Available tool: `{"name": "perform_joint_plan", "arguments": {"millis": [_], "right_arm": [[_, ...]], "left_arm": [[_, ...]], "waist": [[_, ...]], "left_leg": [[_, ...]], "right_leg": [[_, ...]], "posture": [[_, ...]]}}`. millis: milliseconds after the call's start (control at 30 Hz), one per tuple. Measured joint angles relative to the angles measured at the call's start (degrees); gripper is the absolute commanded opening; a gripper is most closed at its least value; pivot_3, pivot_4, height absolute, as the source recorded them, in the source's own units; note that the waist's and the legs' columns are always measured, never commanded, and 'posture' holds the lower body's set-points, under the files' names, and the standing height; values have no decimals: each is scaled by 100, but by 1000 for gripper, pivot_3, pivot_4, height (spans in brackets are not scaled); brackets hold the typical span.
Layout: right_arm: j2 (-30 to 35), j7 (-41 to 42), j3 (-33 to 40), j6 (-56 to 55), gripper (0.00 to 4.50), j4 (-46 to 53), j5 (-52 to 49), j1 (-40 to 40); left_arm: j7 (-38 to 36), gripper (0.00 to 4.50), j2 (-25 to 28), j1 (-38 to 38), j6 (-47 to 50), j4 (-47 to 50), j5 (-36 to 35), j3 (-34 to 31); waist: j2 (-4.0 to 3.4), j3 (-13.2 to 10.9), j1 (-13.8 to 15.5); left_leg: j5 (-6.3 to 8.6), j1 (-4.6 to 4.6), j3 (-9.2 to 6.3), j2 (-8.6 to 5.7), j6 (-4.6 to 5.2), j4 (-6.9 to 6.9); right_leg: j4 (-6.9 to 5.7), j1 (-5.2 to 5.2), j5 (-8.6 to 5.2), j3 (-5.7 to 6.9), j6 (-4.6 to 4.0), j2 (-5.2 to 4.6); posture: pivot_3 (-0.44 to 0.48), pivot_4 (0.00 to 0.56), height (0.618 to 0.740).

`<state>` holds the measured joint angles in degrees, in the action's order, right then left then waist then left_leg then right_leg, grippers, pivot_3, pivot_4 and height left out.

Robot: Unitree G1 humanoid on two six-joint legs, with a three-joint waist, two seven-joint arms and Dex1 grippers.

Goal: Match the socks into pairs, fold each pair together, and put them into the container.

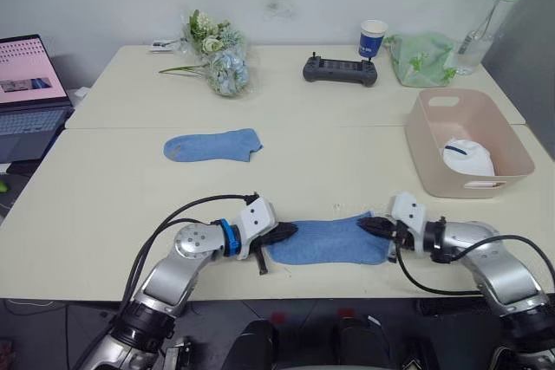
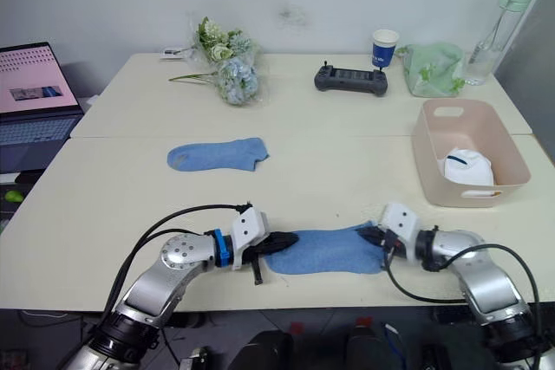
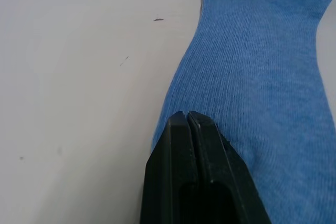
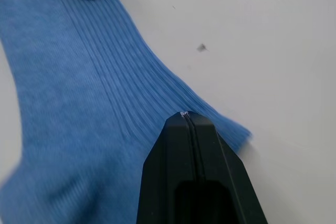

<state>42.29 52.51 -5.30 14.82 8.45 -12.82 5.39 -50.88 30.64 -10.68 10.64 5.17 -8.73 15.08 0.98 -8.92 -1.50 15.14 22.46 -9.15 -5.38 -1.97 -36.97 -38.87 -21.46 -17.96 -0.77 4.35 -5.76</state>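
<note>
I have a light blue sock [image 1: 328, 242] lying flat at the near edge of the counter [image 1: 113, 188], its long axis running side to side between my arms. My left tool [image 1: 283, 233] sits at its left end and my right tool [image 1: 373, 226] at its right end, both with fingers pressed together; whether fabric is actually pinched I can't quite tell. The matching blue sock [image 1: 212, 145] lies farther back, nearer my left arm. The container [image 1: 434, 158] stands back-right, holding a white folded bundle [image 1: 468, 159].
</note>
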Motion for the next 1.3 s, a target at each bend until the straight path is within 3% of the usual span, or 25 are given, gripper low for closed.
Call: {"name": "perform_joint_plan", "arguments": {"millis": [200, 367, 567, 833, 1000, 1100, 1300], "right_arm": [[99, 378, 367, 588, 0, 597, -796, 2], [55, 501, 97, 946, 0, 1099, -1045, -78], [338, 665, -309, 503, 0, 814, -448, -485], [912, 888, 141, 127, 0, 630, -389, -707], [847, 845, 590, 664, 0, 611, -864, -553], [546, 511, 865, 889, 905, 644, -1107, -77], [-198, -437, 897, 552, 3110, -97, -568, 608]], "left_arm": [[-366, 30, 80, 102, 38, 330, -548, -379], [-762, 30, 355, 184, 1, 599, -461, -108], [-770, 30, 428, 335, -66, 474, -64, 163], [-730, 30, 675, 574, -111, 596, -131, -36], [-582, 30, 656, 698, 176, 777, -419, -385], [-229, 583, 402, 619, 418, 958, -704, -770], [868, 2525, -50, 624, 605, 789, -894, -1829]], "waist": [[-2, -2, -14], [-2, -2, -10], [-3, -2, 4], [-3, -2, 1], [-1, -4, -4], [-1, -4, -2], [0, -3, -7]], "left_leg": [[0, 3, -3, 2, 0, 1], [1, 2, -3, 2, 2, 2], [5, -3, 0, -2, 9, 0], [7, -6, 0, 2, 12, 2], [8, -5, -1, 2, 14, 1], [6, -4, -2, 2, 10, 1], [0, -5, 1, 2, 0, 3]], "right_leg": [[2, -1, 0, 1, 0, 1], [3, 1, 0, 3, 0, 1], [2, 5, -1, -1, 1, -1], [2, 7, -1, -2, 2, 1], [0, 5, -1, -2, 1, 1], [1, 6, -1, 1, 1, 1], [2, 3, -1, -2, 1, 1]], "posture": [[0, 150, 740], [0, 150, 740], [0, 150, 740], [0, 150, 740], [0, 150, 740], [0, 150, 740], [0, 150, 740]]}}
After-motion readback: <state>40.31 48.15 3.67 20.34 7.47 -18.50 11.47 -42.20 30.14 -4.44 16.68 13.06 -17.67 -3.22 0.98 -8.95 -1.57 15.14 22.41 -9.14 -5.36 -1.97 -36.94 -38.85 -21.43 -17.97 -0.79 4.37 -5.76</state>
